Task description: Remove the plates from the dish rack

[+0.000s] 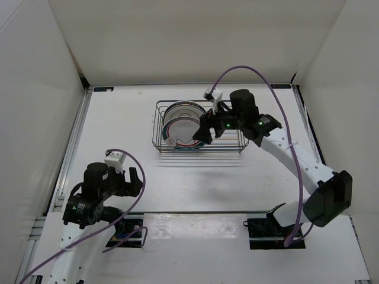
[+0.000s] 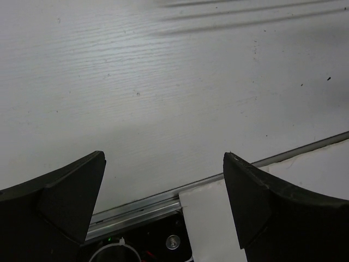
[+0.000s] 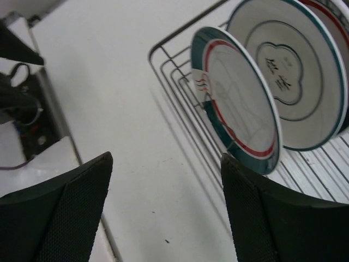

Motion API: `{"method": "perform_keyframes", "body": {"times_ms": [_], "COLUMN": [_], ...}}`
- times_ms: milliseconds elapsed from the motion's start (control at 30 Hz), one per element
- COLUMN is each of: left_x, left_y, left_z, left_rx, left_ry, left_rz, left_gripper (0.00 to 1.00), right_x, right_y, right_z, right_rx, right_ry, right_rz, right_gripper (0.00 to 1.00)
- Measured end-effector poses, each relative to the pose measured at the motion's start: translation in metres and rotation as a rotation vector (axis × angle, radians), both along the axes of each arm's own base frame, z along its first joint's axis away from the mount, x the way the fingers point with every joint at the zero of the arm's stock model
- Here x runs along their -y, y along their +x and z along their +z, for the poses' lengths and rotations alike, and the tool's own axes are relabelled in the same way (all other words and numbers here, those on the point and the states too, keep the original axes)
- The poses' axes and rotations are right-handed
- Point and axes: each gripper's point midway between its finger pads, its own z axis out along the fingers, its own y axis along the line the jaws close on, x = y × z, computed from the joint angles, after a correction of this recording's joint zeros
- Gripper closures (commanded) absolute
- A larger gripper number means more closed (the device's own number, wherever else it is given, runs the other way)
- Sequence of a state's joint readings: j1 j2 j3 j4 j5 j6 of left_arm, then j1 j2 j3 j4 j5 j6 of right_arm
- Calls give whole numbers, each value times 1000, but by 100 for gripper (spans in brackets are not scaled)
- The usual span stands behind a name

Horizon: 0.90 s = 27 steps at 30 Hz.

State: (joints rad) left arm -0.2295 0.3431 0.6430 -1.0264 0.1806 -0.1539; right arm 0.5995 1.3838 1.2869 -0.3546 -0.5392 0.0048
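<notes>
1. While both arms sit over the white surface [image 1: 195,183], the dish rack [image 1: 232,143] stands toward the far side, well apart from the left arm.
2. Three plates [image 1: 180,124] stand on edge in the rack's left half, close together and leaning.
3. Nearest the right wrist camera is the teal-banded plate [image 3: 242,117]: white centre, thin red ring inside the band.
4. Behind it is the second plate [image 3: 289,65], underside out, white with a dark stamp and a teal rim.
5. Of the third plate [image 3: 334,16], only a red-ringed edge shows, at the frame corner.
6. Right claw [image 3: 166,213]: fingers apart, nothing between them. It hovers just beside the teal-banded plate, not touching. From above, it hangs over the rack's middle, just right of the plates.
7. Left claw [image 2: 163,207]: fingers apart, holding nothing, low over the wood-grained surface. It sits near its own base, with a metal rail [image 2: 142,210] just beneath.
</notes>
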Motion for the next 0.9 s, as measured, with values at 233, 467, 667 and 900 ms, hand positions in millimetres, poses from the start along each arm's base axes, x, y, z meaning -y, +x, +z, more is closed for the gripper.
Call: {"method": "perform_keyframes", "body": {"times_ms": [233, 467, 667, 900], "left_x": [4, 5, 6, 7], "left_y": [-2, -9, -8, -5], "left_z": [-18, -34, -31, -27], "left_rx": [-152, -199, -172, -152], "left_ry": [-55, -82, -99, -120], "left_rz": [84, 118, 123, 125], "left_gripper": [0, 0, 0, 0], "right_x": [-4, -13, -19, -29], "right_y": [38, 71, 91, 107], "right_z": [-36, -43, -38, -60], "right_rx": [78, 171, 250, 268], "right_ry": [-154, -238, -267, -322], "right_rz": [-97, -122, -119, -65], "right_gripper": [30, 30, 30, 57]}}
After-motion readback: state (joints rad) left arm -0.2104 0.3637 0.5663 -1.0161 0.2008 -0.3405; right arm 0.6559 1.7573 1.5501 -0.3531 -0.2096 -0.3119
